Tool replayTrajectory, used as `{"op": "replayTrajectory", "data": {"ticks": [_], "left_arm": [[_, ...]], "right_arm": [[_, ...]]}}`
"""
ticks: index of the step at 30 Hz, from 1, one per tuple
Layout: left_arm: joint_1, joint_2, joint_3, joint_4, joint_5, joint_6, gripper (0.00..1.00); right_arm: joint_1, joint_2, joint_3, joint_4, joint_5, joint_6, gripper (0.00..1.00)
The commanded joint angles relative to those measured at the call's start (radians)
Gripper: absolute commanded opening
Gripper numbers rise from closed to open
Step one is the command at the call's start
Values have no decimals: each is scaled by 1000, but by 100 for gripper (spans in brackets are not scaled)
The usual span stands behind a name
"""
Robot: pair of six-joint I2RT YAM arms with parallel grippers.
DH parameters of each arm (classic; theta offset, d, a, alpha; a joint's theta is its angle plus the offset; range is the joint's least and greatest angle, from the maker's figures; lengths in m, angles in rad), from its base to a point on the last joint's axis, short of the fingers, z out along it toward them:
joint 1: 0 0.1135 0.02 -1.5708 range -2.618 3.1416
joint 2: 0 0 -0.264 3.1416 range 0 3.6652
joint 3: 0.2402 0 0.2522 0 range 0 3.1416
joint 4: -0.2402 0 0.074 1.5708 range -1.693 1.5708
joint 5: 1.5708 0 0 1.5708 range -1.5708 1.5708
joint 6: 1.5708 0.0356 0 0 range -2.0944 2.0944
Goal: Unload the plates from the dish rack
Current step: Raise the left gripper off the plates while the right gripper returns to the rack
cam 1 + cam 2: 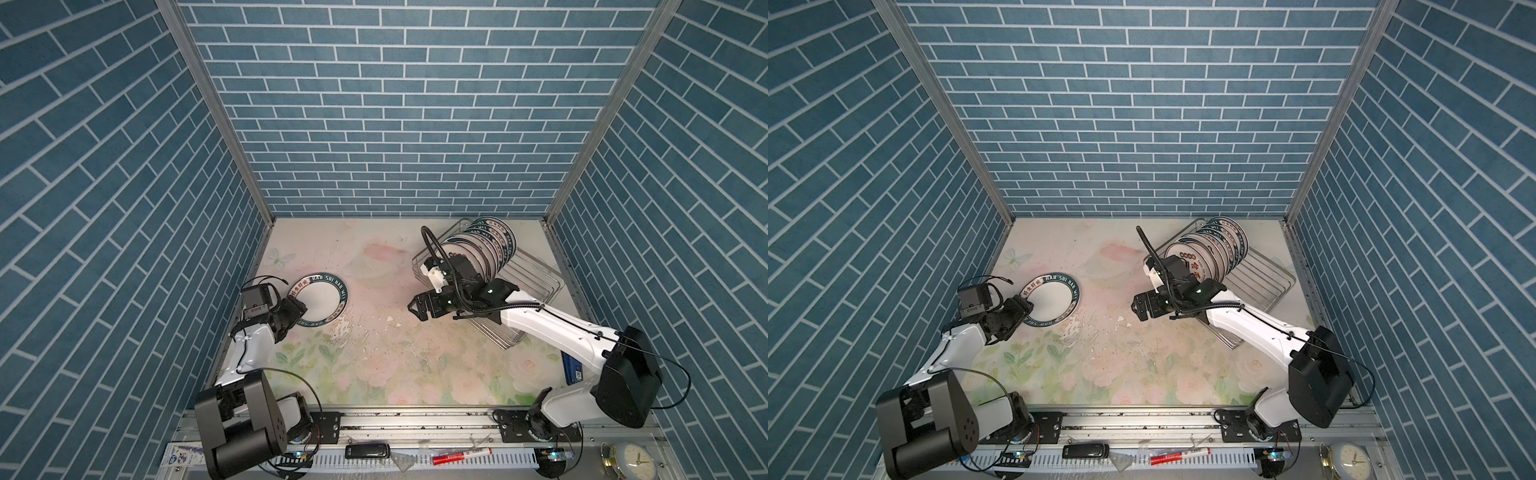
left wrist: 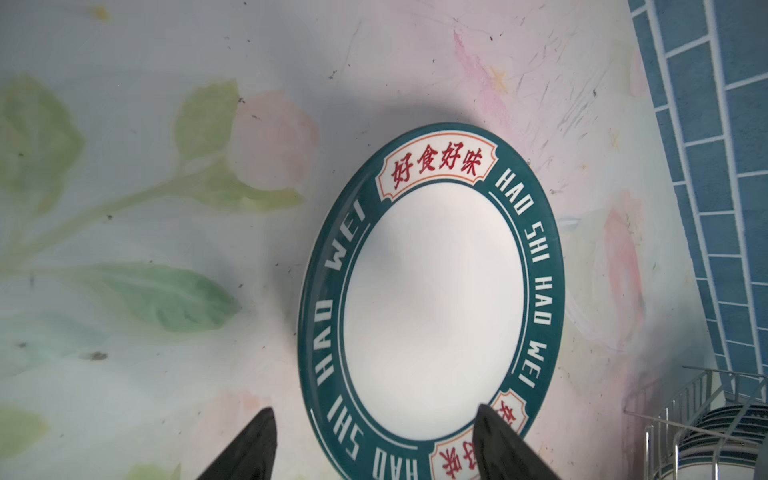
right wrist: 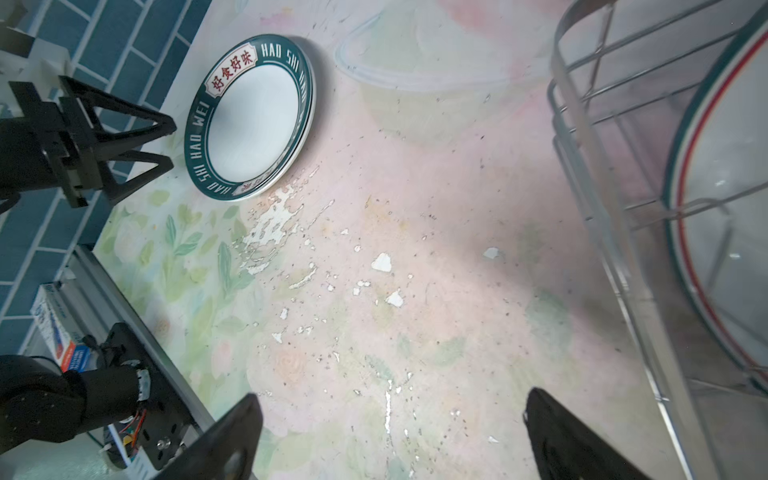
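— Found the plates [image 1: 478, 249] where?
— On edge, face to face at the far end of the dish rack [image 1: 555, 279]; saw one green-rimmed plate [image 1: 322, 301] flat on the bench [image 1: 374, 374], well apart from the rack.
— And the grippers?
— Caught the right gripper [image 1: 414, 309] spread wide, empty, just beside the rack, pointing away; judged it nearer. Saw the left gripper [image 3: 171, 142] parted beside the flat plate. Scuffed bare bench between.

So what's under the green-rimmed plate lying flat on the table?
A second plate: its rim peeks out beneath the top plate in the right wrist view. Its face is covered, and so is the table under the stack.
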Motion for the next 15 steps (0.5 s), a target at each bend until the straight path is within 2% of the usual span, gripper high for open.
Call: {"op": "replayTrajectory", "data": {"ticks": [1,4,6,9,11,13,15], "left_arm": [[-3,-66,11,-81,-32,37,82],[-4,-146,-19,-89,-33,27,89],[-4,-192,-41,-78,-3,23,99],[-6,-224,-48,-74,53,22,99],[-9,-235,-43,-83,61,22,99],[-21,-239,-41,-72,88,22,99],[-72,-230,-30,-65,88,23,99]], "right_arm": [[5,-79,101,-130,146,-93,99],[5,-107,155,-201,279,-137,99],[3,-124,172,-225,381,-171,99],[-5,-136,181,-242,476,-220,99],[-28,-144,185,-254,488,-235,99],[-65,-153,183,-263,453,-246,99],[-109,-161,176,-268,420,-258,99]]}}
